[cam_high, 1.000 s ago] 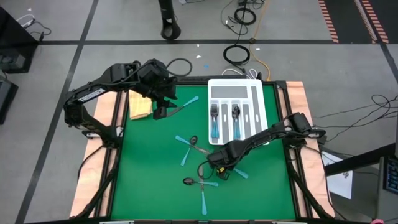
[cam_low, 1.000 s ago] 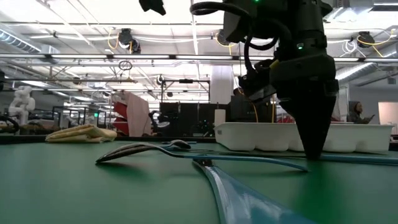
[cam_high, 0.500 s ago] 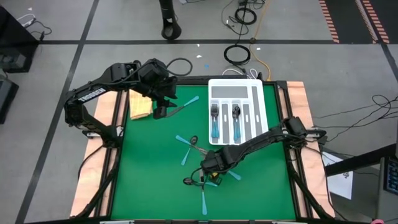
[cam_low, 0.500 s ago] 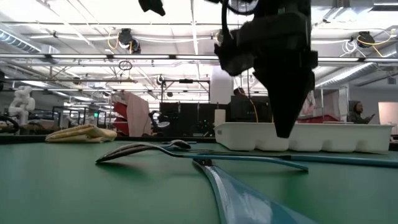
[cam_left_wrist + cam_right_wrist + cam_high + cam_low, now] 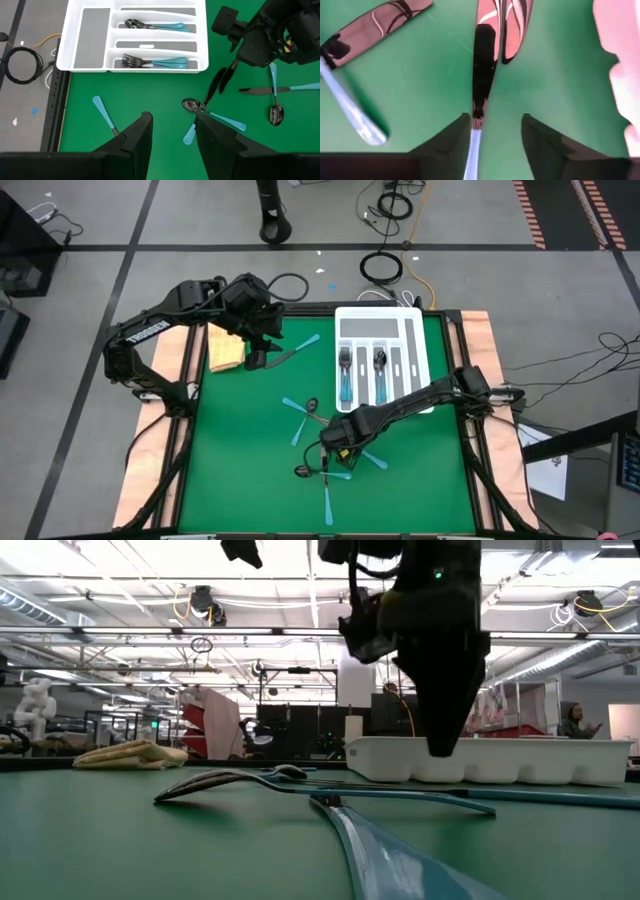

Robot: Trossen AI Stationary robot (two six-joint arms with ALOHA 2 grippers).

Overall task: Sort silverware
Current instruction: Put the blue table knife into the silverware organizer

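A: Right pincer point(image 5: 334, 448)?
B: Parted, low over the scattered silverware point(image 5: 322, 442) mid-counter point(image 5: 240, 480), straddling one knife point(image 5: 482, 65).
A: Left pincer point(image 5: 257, 361)?
B: Parted, empty, hanging near the cloth point(image 5: 225, 348).

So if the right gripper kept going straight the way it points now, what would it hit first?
Probably the knife: the right gripper, fingers apart, points down at the green mat, and the knife's dark blade runs between them. How high it hangs is unclear.
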